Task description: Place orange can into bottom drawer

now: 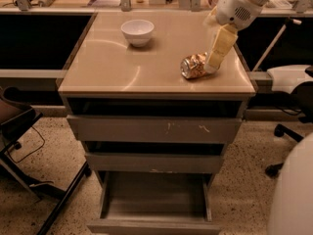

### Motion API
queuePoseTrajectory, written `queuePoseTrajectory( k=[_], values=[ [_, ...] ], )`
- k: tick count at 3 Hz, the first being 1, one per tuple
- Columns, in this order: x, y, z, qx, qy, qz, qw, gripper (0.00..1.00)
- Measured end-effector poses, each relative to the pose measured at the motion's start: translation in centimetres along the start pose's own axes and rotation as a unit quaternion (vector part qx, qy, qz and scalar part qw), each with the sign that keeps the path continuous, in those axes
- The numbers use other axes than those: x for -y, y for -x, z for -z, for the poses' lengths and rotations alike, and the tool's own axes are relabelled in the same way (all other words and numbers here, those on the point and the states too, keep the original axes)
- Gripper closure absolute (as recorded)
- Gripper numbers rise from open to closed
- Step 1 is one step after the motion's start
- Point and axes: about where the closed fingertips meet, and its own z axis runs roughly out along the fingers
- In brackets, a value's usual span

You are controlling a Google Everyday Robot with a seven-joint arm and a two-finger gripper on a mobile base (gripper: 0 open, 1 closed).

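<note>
The orange can [192, 66] lies on its side on the beige cabinet top [132, 70], near the right edge, its silver end facing front-left. My gripper [211, 67] reaches down from the upper right and its tip is above the can's right end, not touching it. The bottom drawer [154, 196] is pulled out at the foot of the cabinet, with a bare grey floor and nothing in it.
A white bowl [137, 32] stands at the back of the cabinet top. The two upper drawers [154, 129] are slightly open. A dark chair [17, 126] is at the left, an office chair [291, 80] at the right, and a white body part [293, 195] at bottom right.
</note>
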Motion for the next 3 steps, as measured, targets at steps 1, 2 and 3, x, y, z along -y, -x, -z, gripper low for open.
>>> queuePoseTrajectory(
  k=[1, 2, 3],
  values=[
    [0.8, -0.6, -5.2, 0.014, 0.035, -0.012, 0.9992, 0.0],
    [1.2, -0.6, -5.4, 0.016, 0.03, -0.014, 0.9993, 0.0],
    [3.4, -1.6, -5.0, -0.004, 0.012, -0.024, 0.9996, 0.0]
  ],
)
